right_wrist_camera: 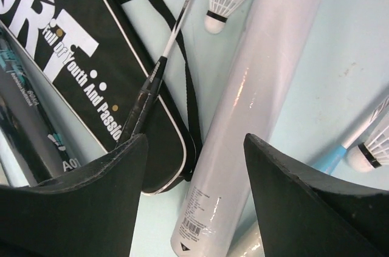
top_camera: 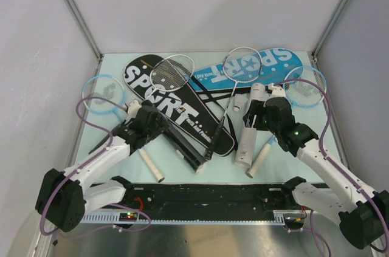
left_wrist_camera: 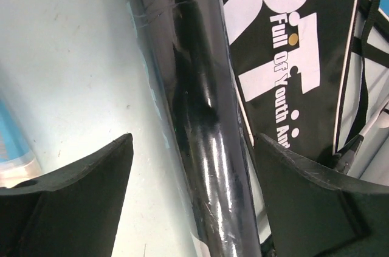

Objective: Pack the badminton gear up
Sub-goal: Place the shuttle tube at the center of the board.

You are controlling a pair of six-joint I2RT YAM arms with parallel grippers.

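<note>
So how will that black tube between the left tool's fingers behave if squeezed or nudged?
Glossy, so the black tube may slip in a light grip. Round and lying flat, so a nudge could roll it. An apparent dent hints at crushable walls.

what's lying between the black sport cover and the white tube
A silver racket, its dark grip overlapping the black cover's edge, and a black strap beside it. Clearest in the right wrist view.

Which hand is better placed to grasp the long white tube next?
Right. The right hand is open directly above the white tube; the left hand is open over the black tube, farther from it.
</note>
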